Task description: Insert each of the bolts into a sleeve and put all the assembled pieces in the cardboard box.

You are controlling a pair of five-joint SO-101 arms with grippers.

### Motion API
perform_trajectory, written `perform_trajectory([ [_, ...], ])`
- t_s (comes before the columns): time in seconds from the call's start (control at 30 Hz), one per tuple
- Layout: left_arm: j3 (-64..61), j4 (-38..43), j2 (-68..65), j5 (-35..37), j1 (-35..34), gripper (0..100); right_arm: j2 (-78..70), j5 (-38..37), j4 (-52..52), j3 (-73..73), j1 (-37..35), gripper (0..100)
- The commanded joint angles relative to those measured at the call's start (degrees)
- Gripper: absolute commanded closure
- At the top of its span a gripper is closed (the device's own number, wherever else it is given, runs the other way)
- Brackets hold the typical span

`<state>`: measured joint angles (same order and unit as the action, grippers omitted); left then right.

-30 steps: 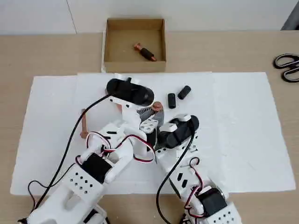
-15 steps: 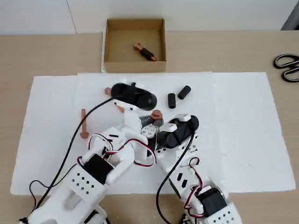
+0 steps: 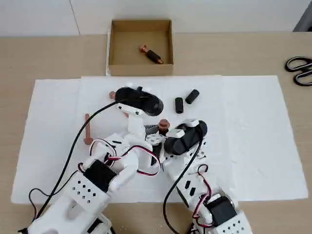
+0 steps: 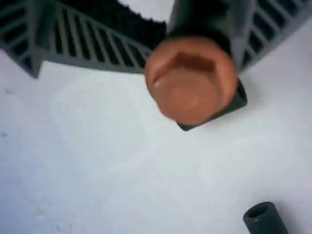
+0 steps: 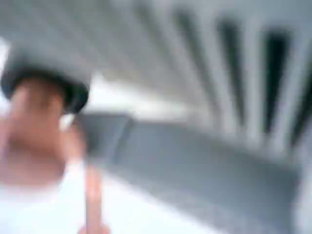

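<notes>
A copper bolt [image 3: 164, 124] sits in a black sleeve [image 4: 200, 19] at mid-mat, its round head [image 4: 192, 85] facing the left wrist camera. My left gripper [image 3: 155, 129] is shut on that sleeve, grey ribbed fingers [image 4: 97, 48] on either side. My right gripper [image 3: 158, 140] is right against it from the near side; the right wrist view shows the sleeve and bolt [image 5: 44, 97] as a blur. Two loose sleeves [image 3: 179, 105] [image 3: 192, 96] lie just beyond. A loose bolt [image 3: 87, 129] lies at the left, another [image 3: 112, 95] half hidden by the left arm.
The cardboard box [image 3: 140, 69] stands beyond the white mat [image 3: 253, 146] and holds one assembled piece [image 3: 151, 53]. Scissors [image 3: 300, 68] lie at the far right edge. A loose sleeve [image 4: 265, 219] lies close to the held bolt.
My left gripper has carried the bolt toward the table's front, closer to the right gripper. The right arm has barely moved.
</notes>
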<state>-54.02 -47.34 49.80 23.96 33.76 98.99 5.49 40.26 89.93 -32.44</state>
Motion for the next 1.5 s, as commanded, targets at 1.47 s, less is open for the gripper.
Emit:
perform_trajectory([
  [1.47, 14.2, -34.3, 0.9, -27.3, -44.5, 66, -47.5, -6.7, 7.3, -62.9, 30.6, 99.5],
])
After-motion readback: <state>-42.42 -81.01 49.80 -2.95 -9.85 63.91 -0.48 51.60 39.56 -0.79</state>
